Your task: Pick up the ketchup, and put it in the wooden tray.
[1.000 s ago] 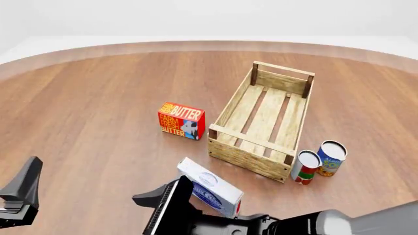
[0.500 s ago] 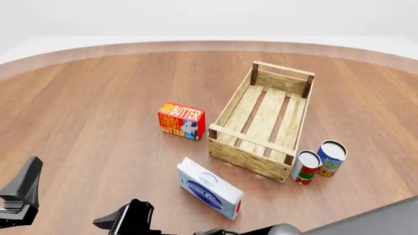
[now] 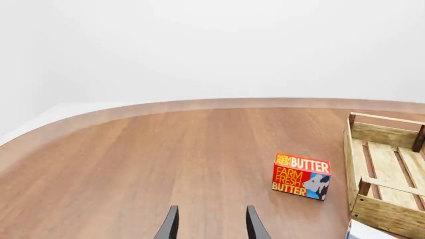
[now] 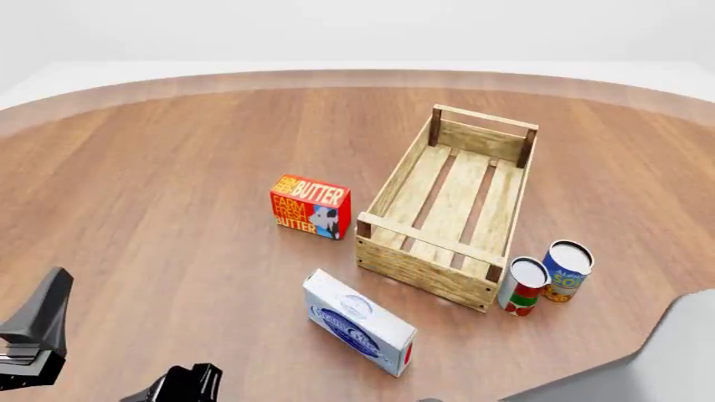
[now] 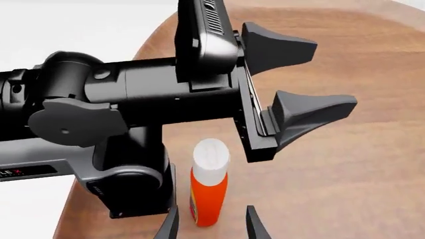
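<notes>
The ketchup [image 5: 209, 185], an orange-red bottle with a white cap, shows only in the right wrist view. It stands upright on the table beside the left arm's base. My right gripper [image 5: 211, 226] is open, and the bottle stands just ahead of the gap between its fingers, apart from them. In the front view the right gripper [image 4: 179, 387] is at the bottom edge. My left gripper [image 5: 322, 74] is open and empty above the bottle; it also shows in the front view [image 4: 45, 314]. The wooden tray [image 4: 416, 270] lies at centre right and holds nothing.
A red butter box [image 4: 310, 207] stands left of the tray. A white-and-blue box [image 4: 360, 322] lies in front of the tray. A red-and-white can [image 4: 522, 286] and a blue can [image 4: 567, 270] stand at the tray's near right corner. The table's near-left edge is close behind the ketchup.
My right gripper has swept left and down, from beside the white-and-blue box to the bottom left edge of the front view. The left arm has not moved.
</notes>
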You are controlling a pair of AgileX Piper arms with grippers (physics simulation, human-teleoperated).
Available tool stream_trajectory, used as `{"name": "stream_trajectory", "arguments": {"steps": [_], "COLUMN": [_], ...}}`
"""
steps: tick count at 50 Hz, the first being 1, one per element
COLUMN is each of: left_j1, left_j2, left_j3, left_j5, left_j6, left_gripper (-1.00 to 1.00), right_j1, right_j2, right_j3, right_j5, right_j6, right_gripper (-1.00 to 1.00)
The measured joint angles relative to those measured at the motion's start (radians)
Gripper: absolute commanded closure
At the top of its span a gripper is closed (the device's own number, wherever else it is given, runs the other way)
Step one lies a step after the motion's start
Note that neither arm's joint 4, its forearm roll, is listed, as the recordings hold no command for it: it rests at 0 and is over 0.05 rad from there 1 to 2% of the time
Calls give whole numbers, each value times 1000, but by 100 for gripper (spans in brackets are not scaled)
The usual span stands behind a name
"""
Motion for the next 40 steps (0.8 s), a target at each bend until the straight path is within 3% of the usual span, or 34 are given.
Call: {"name": "stream_trajectory", "arguments": {"steps": [40], "left_j1": [0], "left_j2": [0], "left_j3": [0], "left_j5": [0], "left_j6": [0], "left_gripper": [-100], "right_j1": [0], "right_j2": [171], "right_j3": [-153], "right_j5": [26], "right_j6": [-11], "right_gripper": [-100]}}
